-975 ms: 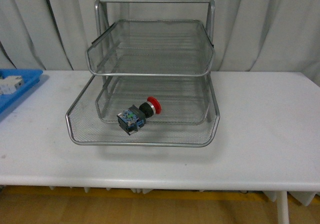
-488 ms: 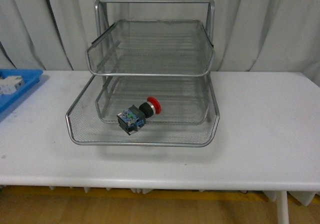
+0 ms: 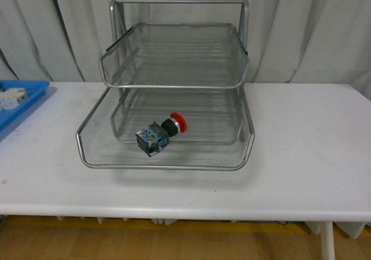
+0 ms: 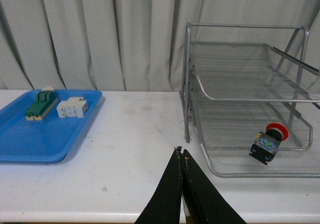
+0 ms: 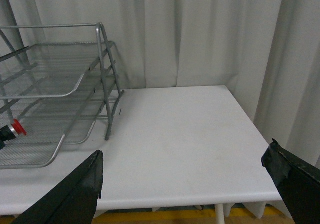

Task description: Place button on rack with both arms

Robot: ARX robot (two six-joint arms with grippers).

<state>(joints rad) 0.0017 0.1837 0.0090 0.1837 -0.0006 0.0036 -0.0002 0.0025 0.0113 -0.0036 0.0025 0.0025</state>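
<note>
The button (image 3: 160, 133), with its red cap, silver collar and black-and-blue body, lies on its side in the bottom tier of the silver wire-mesh rack (image 3: 174, 97). It also shows in the left wrist view (image 4: 269, 143), and its red cap shows in the right wrist view (image 5: 16, 128). Neither arm is in the front view. My left gripper (image 4: 180, 153) is shut and empty, above the table in front of the rack's left side (image 4: 188, 84). My right gripper (image 5: 182, 166) is open and empty, above the table to the right of the rack (image 5: 107, 84).
A flat blue tray (image 4: 30, 139) at the table's left holds a green-and-cream switch block (image 4: 40, 104) and a white block (image 4: 72, 107). It shows at the left edge of the front view (image 3: 17, 106). Grey curtains hang behind the white table (image 3: 307, 150).
</note>
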